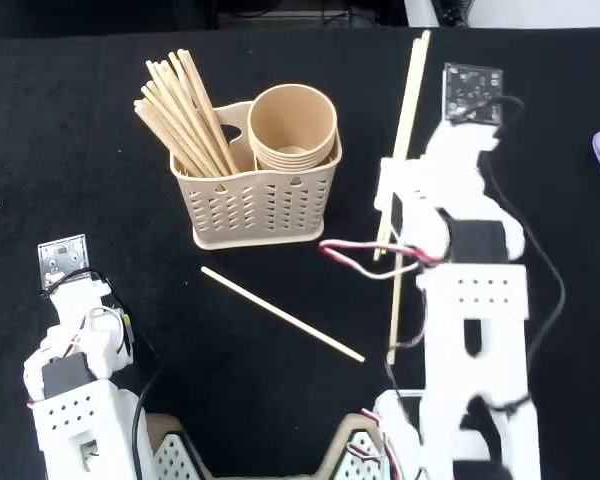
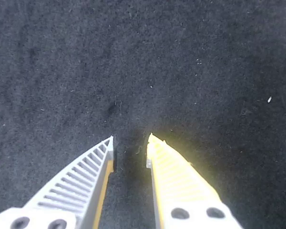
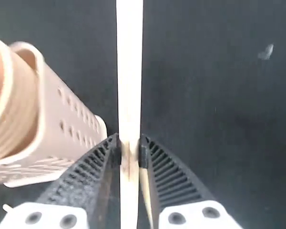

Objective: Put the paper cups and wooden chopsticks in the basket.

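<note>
While the right gripper (image 3: 129, 145) is clamped on a wooden chopstick (image 3: 129, 71), the stick runs straight out past the fingertips, pinched between both pads. In high view the held chopstick (image 1: 408, 120) slants up the table beside the right arm (image 1: 460, 200), just right of the basket (image 1: 260, 205), not touching it. Another pale stick length (image 1: 394, 320) shows lower down by the same arm; can't tell if it's the same stick or a 2nd one.

Basket is upright, center-back of the black table (image 1: 80, 120). Paper cups (image 1: 292, 125) are stacked in its right compartment, and a bundle of chopsticks (image 1: 180, 110) leans out of the left compartment toward back-left. Right wrist view has the basket wall (image 3: 62, 129) and cup rims (image 3: 5, 109) close beside the held stick.

One loose chopstick (image 1: 280, 313) lies flat on the table, diagonal, in front of the basket, between the 2 arms, apart from both.

Left gripper (image 2: 130, 143) has its jaws a little apart w/ nothing between, over bare cloth. Left arm (image 1: 75, 360) sits at front-left, well apart from basket and loose stick.
</note>
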Motion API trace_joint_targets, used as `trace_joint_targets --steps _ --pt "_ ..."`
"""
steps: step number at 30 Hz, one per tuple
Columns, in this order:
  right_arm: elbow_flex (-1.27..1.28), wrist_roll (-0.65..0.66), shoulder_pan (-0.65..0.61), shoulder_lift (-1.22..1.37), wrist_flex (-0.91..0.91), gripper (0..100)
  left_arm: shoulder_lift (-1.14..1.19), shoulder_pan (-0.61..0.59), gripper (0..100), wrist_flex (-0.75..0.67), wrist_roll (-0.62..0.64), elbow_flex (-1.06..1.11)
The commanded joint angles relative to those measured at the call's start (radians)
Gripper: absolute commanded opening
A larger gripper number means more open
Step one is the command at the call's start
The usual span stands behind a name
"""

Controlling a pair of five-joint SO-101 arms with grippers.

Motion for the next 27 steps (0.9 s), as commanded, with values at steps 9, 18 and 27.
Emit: trace_joint_targets --steps 9,18,27 --pt "-0.007 0.002 -0.069 -0.229 0.003 1.1 -0.011 -0.005 13 -0.018 0.009 -0.007" --pt "-0.018 -0.061 -0.324 -0.372 -0.18 1.1 -0.011 -0.005 13 -0.02 0.009 -0.007" --pt "0.15 -0.054 -0.554 -0.372 -0.669 1.1 -0.011 -0.005 13 -0.018 0.009 -0.007"
